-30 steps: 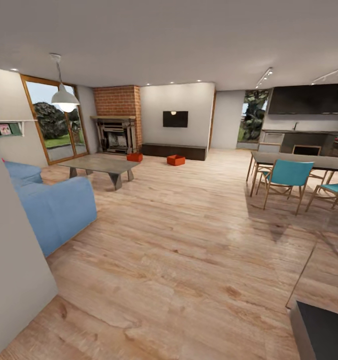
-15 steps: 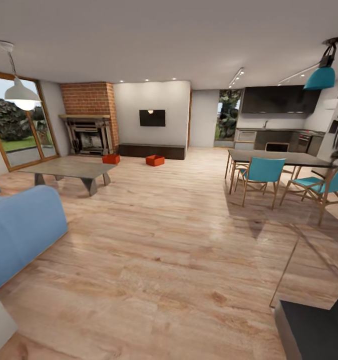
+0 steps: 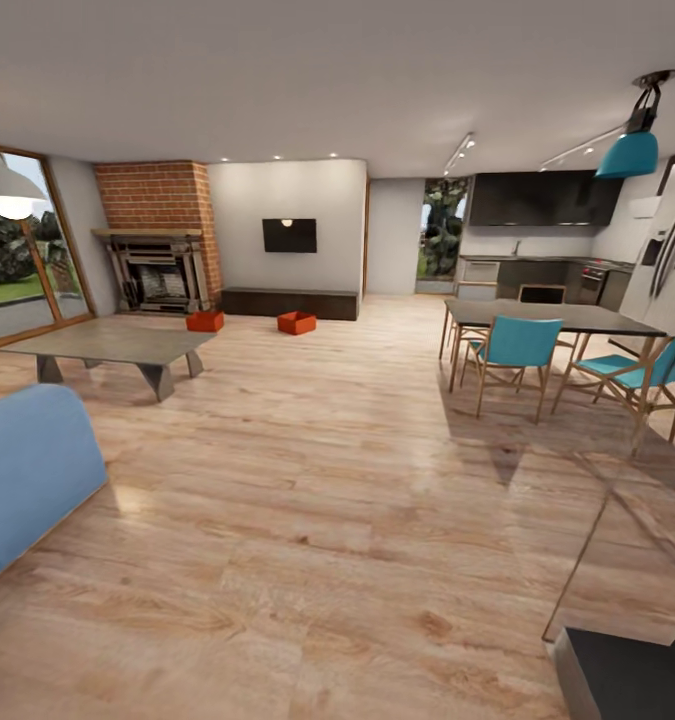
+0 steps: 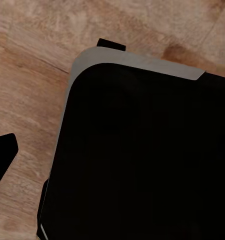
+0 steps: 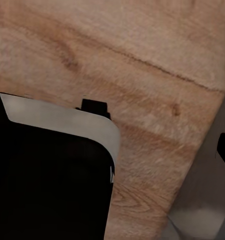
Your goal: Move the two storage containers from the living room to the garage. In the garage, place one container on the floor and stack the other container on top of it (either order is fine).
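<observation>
Head view, living room with light wood-plank floor [image 3: 307, 520]. Over the last second the whole scene is being shifted leftward in the picture: the blue sofa [image 3: 27, 480] is sliding toward the edge, while the dining table with teal chairs [image 3: 552, 320] and a teal pendant lamp [image 3: 632, 152] are being brought into frame. This is being read as a turn or advance of the camera, not as a move of the furniture. The task is therefore judged to be in its approach stage, with nothing yet carried.

The two orange-red rectangular open-top plastic storage containers are standing on the planks far ahead, well apart from the robot: the left container [image 3: 205, 321] near the brick fireplace [image 3: 157, 270], the right container [image 3: 296, 323] just before the long dark low bench [image 3: 291, 303]. Both are upright, openings facing up; the long axis of each appears to be running roughly crosswise to the view, though at this range that cannot be told firmly.

In the wrist views a dark rounded part of the robot's own body [image 4: 142, 155] is being seen above the planks; whether the left and right grippers are spread or closed cannot be told.
</observation>
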